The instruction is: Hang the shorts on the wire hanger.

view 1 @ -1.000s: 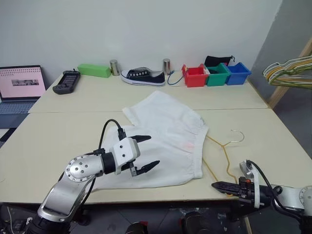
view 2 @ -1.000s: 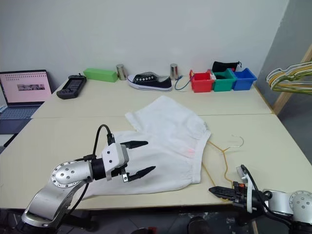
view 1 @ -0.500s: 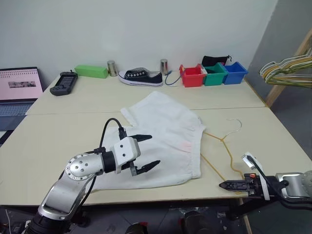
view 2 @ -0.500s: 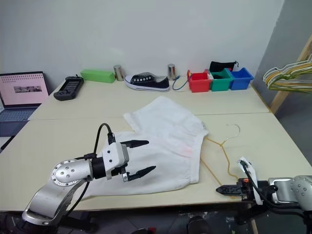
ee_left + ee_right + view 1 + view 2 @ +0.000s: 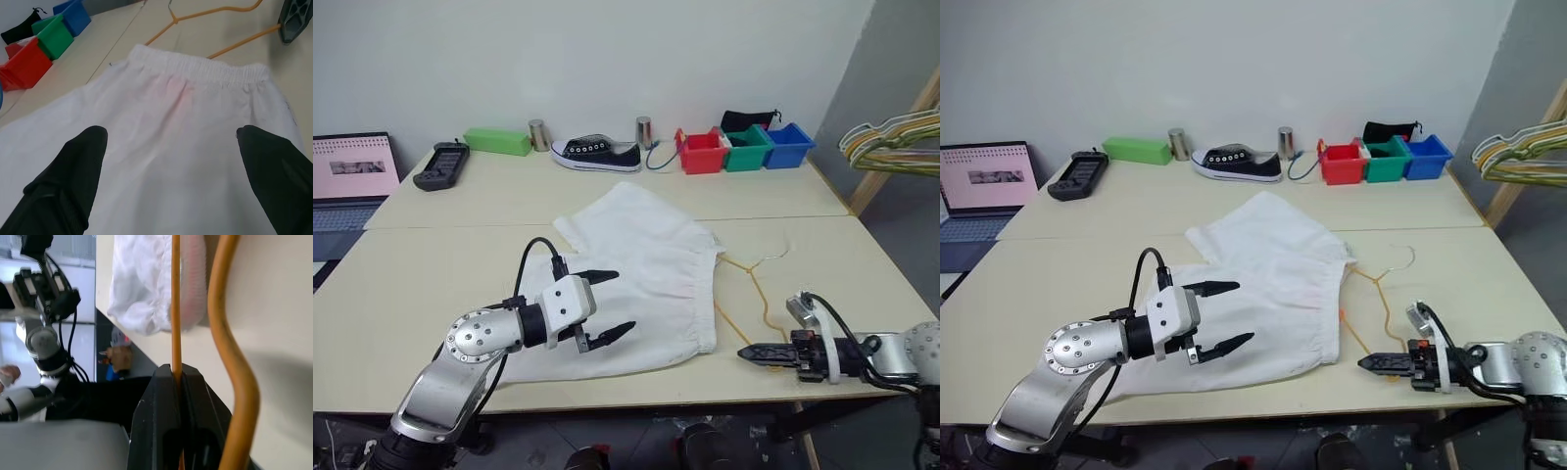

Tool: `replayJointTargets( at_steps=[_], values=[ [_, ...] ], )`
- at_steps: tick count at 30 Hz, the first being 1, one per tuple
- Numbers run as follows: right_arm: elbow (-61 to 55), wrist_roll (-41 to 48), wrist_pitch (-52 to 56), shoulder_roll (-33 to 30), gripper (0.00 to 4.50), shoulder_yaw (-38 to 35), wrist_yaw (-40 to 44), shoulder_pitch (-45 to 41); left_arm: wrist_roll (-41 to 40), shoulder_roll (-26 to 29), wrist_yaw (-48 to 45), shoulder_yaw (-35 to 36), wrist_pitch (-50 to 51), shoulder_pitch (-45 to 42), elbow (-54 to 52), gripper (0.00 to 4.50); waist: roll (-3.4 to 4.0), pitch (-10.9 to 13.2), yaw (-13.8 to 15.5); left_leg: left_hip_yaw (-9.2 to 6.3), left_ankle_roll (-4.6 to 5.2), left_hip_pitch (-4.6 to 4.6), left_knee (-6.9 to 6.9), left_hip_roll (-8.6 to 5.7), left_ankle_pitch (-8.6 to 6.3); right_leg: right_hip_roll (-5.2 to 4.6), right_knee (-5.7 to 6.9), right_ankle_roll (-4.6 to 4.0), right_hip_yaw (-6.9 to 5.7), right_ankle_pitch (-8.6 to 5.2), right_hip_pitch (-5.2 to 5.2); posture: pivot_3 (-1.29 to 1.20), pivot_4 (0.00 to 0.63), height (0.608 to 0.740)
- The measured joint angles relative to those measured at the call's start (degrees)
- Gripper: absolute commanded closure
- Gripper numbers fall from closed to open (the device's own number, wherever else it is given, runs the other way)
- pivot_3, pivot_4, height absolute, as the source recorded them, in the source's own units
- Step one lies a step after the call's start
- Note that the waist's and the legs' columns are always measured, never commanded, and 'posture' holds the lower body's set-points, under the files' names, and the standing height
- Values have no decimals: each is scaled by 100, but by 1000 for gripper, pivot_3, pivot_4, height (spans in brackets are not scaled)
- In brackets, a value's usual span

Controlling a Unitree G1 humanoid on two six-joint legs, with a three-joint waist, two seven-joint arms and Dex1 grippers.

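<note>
Between right fingers (image 5: 161, 396): wire hanger (image 5: 176, 308)

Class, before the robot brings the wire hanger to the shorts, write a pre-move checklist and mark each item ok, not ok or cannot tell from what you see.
1. Right tool shut on the wire hanger: ok; the wrist view shows the wire pinched between its fingers.
2. Left tool open: ok, fingers spread above the shorts.
3. Shorts gripped by the left tool: not ok, nothing held.
4. Waistband facing the hanger: ok.
5. Hanger free of the shorts: cannot tell; one arm runs close along the waistband edge.
6. Hanger hook undamaged: cannot tell.
</note>
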Motion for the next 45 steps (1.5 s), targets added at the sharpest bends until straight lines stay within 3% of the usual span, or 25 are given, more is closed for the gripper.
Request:
replayJointTargets(
  at_steps=[16, 20, 25, 28, 33, 37, 45],
  values=[
    [659, -277, -69, 610, 4500, -401, -627, -503, 2, 2, 61, 2, -9, 21, -4, 14, -3, -4, -11, -2, 2, 9, 2, 3, 2, 11, 26, 0, 10, 1, -6, -221, 45, 740],
    [580, -581, -353, 492, 4500, -32, -392, -629, 3, 2, 51, 1, -14, 16, -3, 14, -2, -5, -10, -2, 2, 8, 2, 3, 2, 13, 27, 4, 13, 3, -8, -221, 41, 740],
    [3, -1539, -1471, -9, 4500, 796, -15, -749, -54, 88, -67, 22, 34, -198, 36, 14, -1, -6, -7, 6, 2, 0, 3, 1, 2, 13, 30, 30, 24, 18, -25, -211, 33, 740],
    [-762, -2393, -2435, -470, 4500, 1458, 157, -920, -380, 303, -243, 249, 422, -846, 404, 14, -1, -5, -7, 3, 1, -2, 4, 5, 3, 21, 42, 31, 25, 18, -38, -206, 26, 740],
    [-1393, -4179, -4161, -709, 4500, 2635, 186, -1815, -338, 835, -723, 647, 208, -3263, 2180, 14, -5, -11, -42, -9, -2, 3, 5, 5, 4, 35, 36, 34, 32, 20, -41, -194, 14, 740],
    [-1108, -5294, -5108, -466, 4500, 3336, 112, -2423, 34, 872, -1374, 299, -583, -4649, 3555, 14, -3, -13, -49, 0, -5, -1, -3, 1, 6, 35, 38, 35, 52, 21, -49, -200, 6, 740],
    [-506, -6592, -6087, 3, 4500, 3816, 161, -3241, 982, 741, -2774, -735, -2184, -5777, 5816, 14, -4, -13, -161, 2, -7, -11, -6, 1, 6, 34, 45, 10, 60, 35, -61, -220, 0, 740]
  ],
)
